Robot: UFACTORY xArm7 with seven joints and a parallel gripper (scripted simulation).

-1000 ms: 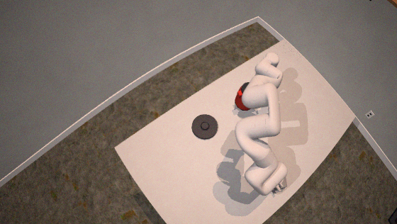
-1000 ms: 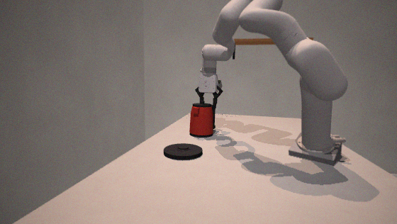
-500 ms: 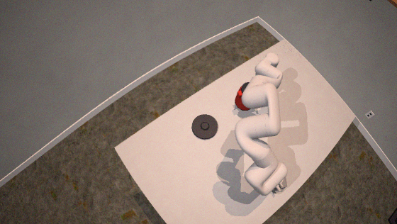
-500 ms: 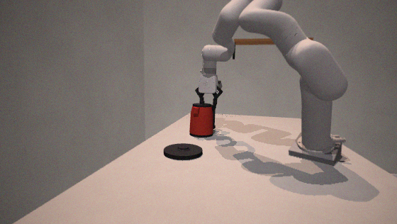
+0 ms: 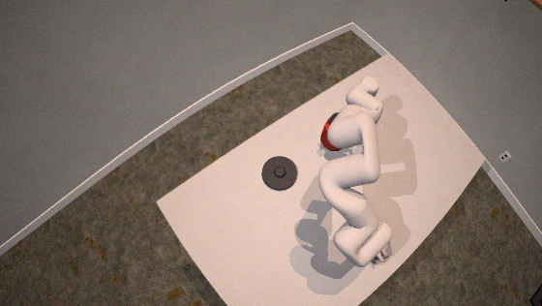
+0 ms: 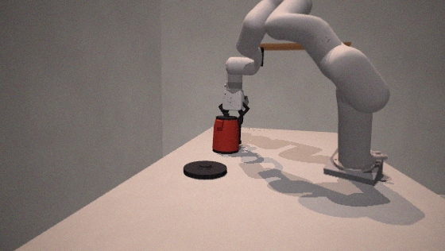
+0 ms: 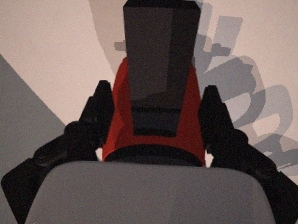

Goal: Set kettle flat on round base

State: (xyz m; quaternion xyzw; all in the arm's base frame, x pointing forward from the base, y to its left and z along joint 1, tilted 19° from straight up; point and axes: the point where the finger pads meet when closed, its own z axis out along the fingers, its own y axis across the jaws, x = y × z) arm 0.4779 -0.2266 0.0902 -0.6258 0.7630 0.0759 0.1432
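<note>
The red kettle (image 6: 226, 134) stands upright on the table, apart from its base. In the overhead view only a red sliver of the kettle (image 5: 325, 132) shows beside the arm. The round dark base (image 6: 205, 169) lies flat with its stud up, in front and to the left of the kettle; it also shows in the overhead view (image 5: 280, 172). My gripper (image 6: 234, 112) hangs straight above the kettle, open, its fingers near the top. In the wrist view the fingers straddle the red body and the dark handle bar (image 7: 160, 70), touching nothing that I can see.
The arm's pedestal (image 6: 354, 168) stands at the right of the table. The table's left edge runs close to the base and kettle, with a wall behind.
</note>
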